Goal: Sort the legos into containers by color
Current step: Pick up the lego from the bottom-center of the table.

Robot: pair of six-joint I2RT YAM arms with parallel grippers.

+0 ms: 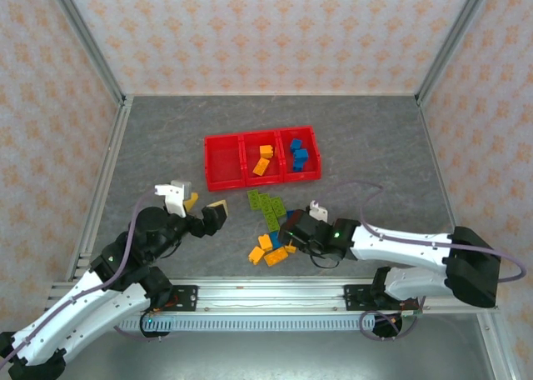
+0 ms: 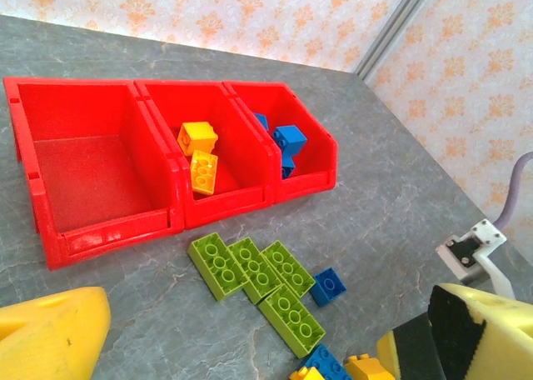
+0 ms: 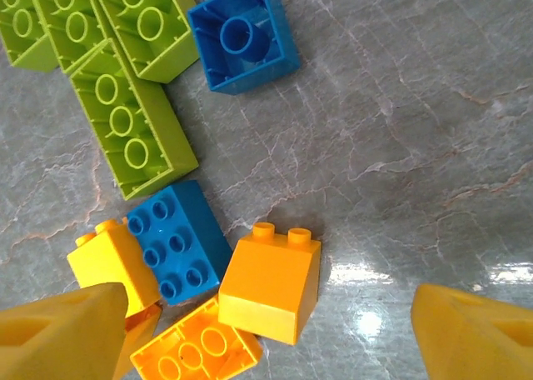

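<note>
The containers form one red three-bin tray (image 1: 223, 159) (image 2: 108, 230). Its left bin is empty, two orange legos (image 2: 200, 153) lie in the middle bin, and blue legos (image 2: 287, 142) lie in the right bin. Loose legos sit in front of it: several green bricks (image 1: 266, 207) (image 2: 254, 272) (image 3: 125, 122), a small blue one (image 2: 328, 286) (image 3: 243, 37), and an orange and blue pile (image 1: 271, 251). My right gripper (image 1: 285, 232) (image 3: 271, 305) is open low over that pile, its jaws on either side of an orange sloped brick (image 3: 271, 284) with a gap to the right finger (image 3: 475, 334). A blue studded brick (image 3: 176, 238) lies beside it. My left gripper (image 1: 206, 207) (image 2: 266, 342) hovers open, left of the pile and holding nothing.
Patterned walls and metal frame rails (image 1: 100, 188) enclose the grey table. Bare tabletop (image 1: 375, 188) stretches right of the loose bricks and behind the tray. The right arm (image 1: 400, 247) reaches in from the lower right.
</note>
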